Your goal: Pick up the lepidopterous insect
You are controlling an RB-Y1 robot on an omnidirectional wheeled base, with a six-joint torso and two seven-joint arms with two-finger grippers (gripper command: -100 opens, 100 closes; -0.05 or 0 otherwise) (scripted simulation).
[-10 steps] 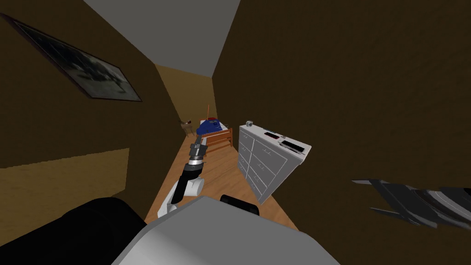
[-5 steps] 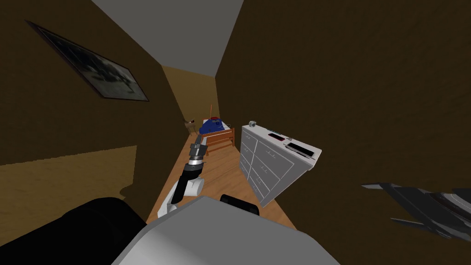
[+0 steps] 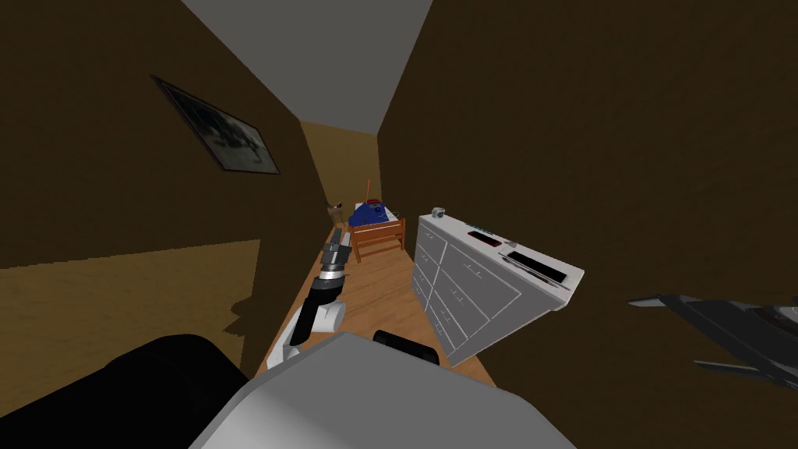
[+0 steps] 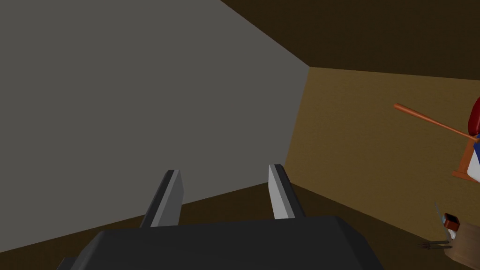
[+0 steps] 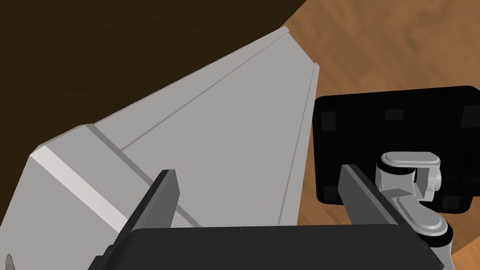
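Walls: dark brown on both sides of a narrow room, with a grey ceiling overhead.

Floor [image 3: 382,284]: wood boards, running past the front of the dresser.

Dresser [image 3: 460,281]: white, with several drawers, its back against the wall on the robot's right. The right wrist view looks down on one of its plain grey panels [image 5: 225,131].

Bed [image 3: 379,234]: wooden frame with a blue cover, standing just beyond the dresser's far end. A thin orange rod [image 3: 367,187] rises over it.

Picture frame [image 3: 218,129]: dark, on the wall opposite the dresser.

Dark grey finned object [image 3: 725,327]: my own right gripper, in the air towards the robot's right.

Left gripper [image 3: 335,238]: held out over the floor across from the dresser front, pointing towards the bed. In its wrist view [image 4: 224,168] the fingers stand apart with nothing between them.

Right gripper [image 5: 257,168]: held in the air well short of the dresser, with its fingers spread wide and nothing between them.

Dresser top: a long dark flat item [image 3: 538,265] at the near end, a red and black flat item [image 3: 485,238] at the middle, and a small grey item [image 3: 438,211] at the far end.

Insect: its location cannot be told. The small items on the dresser are too small to identify as it.
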